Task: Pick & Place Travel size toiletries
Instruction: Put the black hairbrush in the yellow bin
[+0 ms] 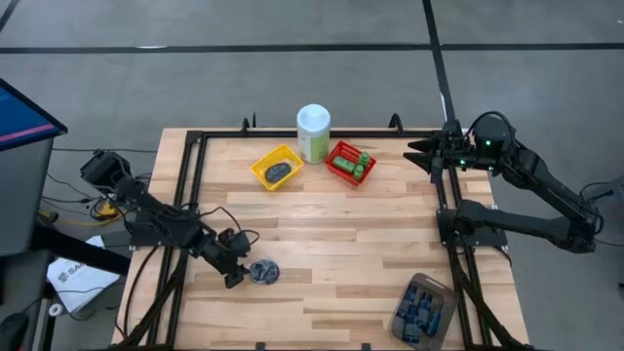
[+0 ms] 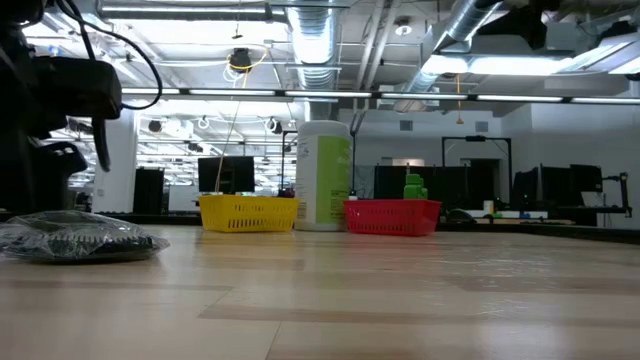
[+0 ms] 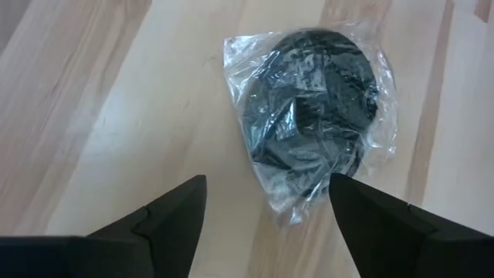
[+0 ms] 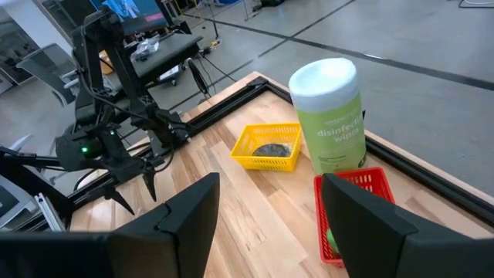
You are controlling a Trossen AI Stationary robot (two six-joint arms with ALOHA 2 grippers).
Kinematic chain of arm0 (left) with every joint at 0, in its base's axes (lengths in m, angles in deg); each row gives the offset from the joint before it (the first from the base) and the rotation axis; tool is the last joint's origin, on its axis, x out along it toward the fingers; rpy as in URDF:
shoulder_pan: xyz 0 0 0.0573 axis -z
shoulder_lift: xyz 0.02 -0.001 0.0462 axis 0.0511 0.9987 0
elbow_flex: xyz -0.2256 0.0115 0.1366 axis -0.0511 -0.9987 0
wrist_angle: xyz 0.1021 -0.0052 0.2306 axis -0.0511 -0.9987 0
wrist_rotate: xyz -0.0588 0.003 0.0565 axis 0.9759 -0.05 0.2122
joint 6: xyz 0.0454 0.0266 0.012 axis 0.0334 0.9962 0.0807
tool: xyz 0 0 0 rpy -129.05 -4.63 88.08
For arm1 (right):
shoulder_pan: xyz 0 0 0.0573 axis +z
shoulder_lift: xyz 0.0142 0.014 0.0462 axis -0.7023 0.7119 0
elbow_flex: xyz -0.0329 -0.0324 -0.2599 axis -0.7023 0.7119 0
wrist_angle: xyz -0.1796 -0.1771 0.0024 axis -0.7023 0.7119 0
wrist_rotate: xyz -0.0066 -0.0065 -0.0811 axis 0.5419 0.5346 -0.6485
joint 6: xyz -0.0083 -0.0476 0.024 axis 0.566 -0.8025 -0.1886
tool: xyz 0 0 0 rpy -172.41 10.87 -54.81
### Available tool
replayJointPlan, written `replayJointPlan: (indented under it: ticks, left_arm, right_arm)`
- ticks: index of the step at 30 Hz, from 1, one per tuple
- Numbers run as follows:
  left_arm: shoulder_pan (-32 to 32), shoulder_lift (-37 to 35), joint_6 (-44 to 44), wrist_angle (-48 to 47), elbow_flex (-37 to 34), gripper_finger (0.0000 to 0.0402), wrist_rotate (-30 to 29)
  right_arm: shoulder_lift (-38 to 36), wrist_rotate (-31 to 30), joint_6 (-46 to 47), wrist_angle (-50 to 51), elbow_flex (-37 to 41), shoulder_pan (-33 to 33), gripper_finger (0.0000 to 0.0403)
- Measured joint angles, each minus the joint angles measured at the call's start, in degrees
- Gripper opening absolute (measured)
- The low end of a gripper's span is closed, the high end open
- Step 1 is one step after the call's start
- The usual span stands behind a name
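The left gripper [image 1: 237, 276] sits low over the near left part of the pale wooden slatted table [image 1: 322, 263], its two dark fingers [image 3: 166, 220] spread wide with nothing between them. Just beside it, toward the right, lies a dark round bundle wrapped in crinkled clear plastic [image 1: 262, 272], resting flat on the boards; in the left wrist view the bundle [image 3: 312, 108] lies just ahead of the open fingertips and apart from them, and what is inside the wrap cannot be made out. In the low view the same bundle [image 2: 75, 240] shows at the left edge, partly cut off. At the far side of the table stands a yellow mesh basket [image 1: 277, 166] holding another dark item whose kind is hard to tell. Just beside it on the right stands a tall pale green wipes canister with a white lid [image 1: 313, 133], and right of that a red mesh basket [image 1: 349, 162] with short green bottles [image 1: 362, 163] inside; their number is not clear. Near the near right corner sits a grey tray [image 1: 423, 308] filled with flat dark navy tubes [image 1: 419, 314], too small to count. The right gripper [image 1: 417, 152] hangs over the far right edge of the table, above the black frame rail [image 1: 441, 185], its fingers [image 4: 185, 220] held apart and empty. The right wrist view looks across to the left arm [image 4: 108, 139] at the far side.
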Motion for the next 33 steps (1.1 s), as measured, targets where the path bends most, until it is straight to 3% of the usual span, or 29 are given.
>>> replayJointPlan:
  ticks: [8,18,33]
  left_arm:
    - [0.10,1.17,3.03,0.82,0.00,0.0270,0.18]
    - [1.22,8.46,3.36,6.52,0.31,0.0259,-0.41]
    - [0.21,8.33,2.96,6.32,0.04,0.0052,-0.22]
  right_arm:
    - [0.00,0.00,0.00,0.00,0.00,-0.01,0.0221]
    - [0.00,-0.03,0.00,0.11,0.00,-0.01,0.0221]
    - [-0.01,-1.05,0.00,0.11,0.00,-0.01,0.0221]
